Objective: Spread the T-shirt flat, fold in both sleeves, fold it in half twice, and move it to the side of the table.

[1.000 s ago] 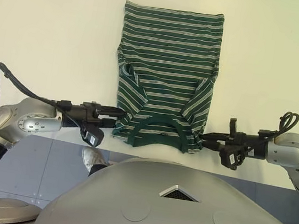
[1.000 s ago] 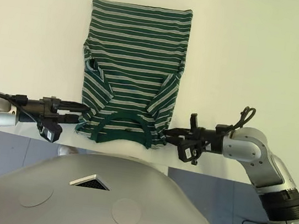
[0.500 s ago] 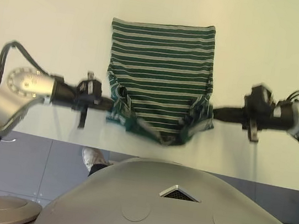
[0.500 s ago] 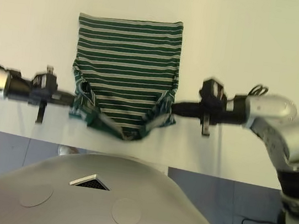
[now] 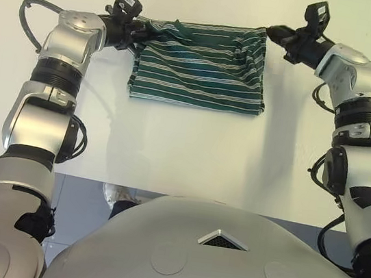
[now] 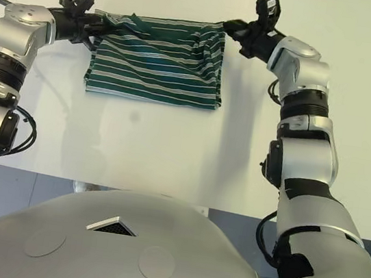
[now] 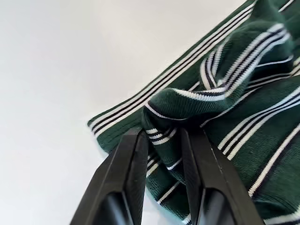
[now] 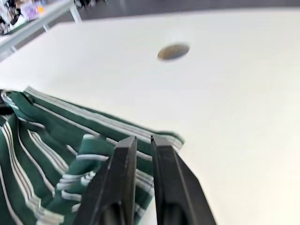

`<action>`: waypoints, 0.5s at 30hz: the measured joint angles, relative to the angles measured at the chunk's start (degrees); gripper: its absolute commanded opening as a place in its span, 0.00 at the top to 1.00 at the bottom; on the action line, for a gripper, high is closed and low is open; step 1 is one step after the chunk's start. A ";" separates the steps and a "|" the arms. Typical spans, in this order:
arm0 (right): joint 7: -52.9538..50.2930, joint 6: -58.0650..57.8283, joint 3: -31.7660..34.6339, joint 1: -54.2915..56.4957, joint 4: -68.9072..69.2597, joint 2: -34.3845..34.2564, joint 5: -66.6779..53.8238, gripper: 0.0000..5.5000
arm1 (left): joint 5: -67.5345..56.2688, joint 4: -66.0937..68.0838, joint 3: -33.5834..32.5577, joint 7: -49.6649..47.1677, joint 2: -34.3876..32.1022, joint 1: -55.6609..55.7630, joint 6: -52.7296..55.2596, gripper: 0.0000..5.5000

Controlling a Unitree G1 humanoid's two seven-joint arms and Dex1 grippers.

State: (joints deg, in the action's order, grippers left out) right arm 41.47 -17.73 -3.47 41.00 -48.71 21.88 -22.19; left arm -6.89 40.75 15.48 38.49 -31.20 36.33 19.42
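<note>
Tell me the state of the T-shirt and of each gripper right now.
T-shirt: folded in half, lying on the table, far edge bunched and held at the left corner only.
left gripper: shut on the T-shirt's far left corner.
right gripper: shut above the T-shirt's far right corner.

Your left gripper (image 7: 163,137) has both black fingers (image 7: 125,171) clamped on a bunched fold of the T-shirt (image 7: 253,108). The cloth is green with white and dark stripes. You see the fold bulge up just past the fingertips. Beneath it, a flat striped edge of the shirt lies on the white table (image 7: 61,70), running diagonally away from the fingers.
</note>
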 measured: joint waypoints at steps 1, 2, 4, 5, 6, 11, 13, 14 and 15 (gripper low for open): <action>-0.84 2.57 1.51 0.31 0.39 0.04 0.13 0.89 | 1.00 -2.13 -0.62 -1.35 -1.25 -1.51 -0.05 0.80; -1.10 4.98 2.35 0.47 2.00 0.16 1.01 0.89 | 1.18 -5.89 -2.20 -1.72 -3.03 -4.18 0.14 0.80; -0.48 7.65 2.55 0.52 4.85 0.19 2.40 0.97 | 0.63 -13.65 -5.36 -1.47 -5.19 -7.89 1.20 0.80; 1.01 9.07 0.58 0.46 6.15 0.02 4.65 0.99 | -0.26 -20.15 -6.81 -0.61 -6.08 -9.91 1.56 0.80; 2.27 10.06 -1.20 0.25 7.08 -0.26 6.12 1.00 | -0.78 -24.19 -7.22 0.19 -6.25 -10.82 1.74 0.84; 5.36 15.16 -11.04 -1.15 3.12 -6.06 16.83 1.00 | -2.20 -42.95 -4.64 8.99 -8.59 -13.67 5.21 1.00; 3.27 16.16 -14.78 -0.70 -1.53 -6.16 23.25 1.00 | -1.18 -47.86 0.18 13.30 -10.80 -15.17 8.58 1.00; 1.75 17.74 -17.24 0.00 -2.75 -6.14 26.62 1.00 | 2.02 -48.16 4.90 14.93 -11.77 -16.79 9.37 1.00; 0.86 18.75 -19.18 0.78 -3.45 -5.96 29.24 1.00 | 4.54 -48.01 8.06 15.40 -12.16 -17.96 9.72 1.00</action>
State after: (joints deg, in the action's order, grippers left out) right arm 42.33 1.02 -22.65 41.78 -52.16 15.92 7.06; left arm -2.36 -7.25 23.54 53.89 -43.36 18.37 29.15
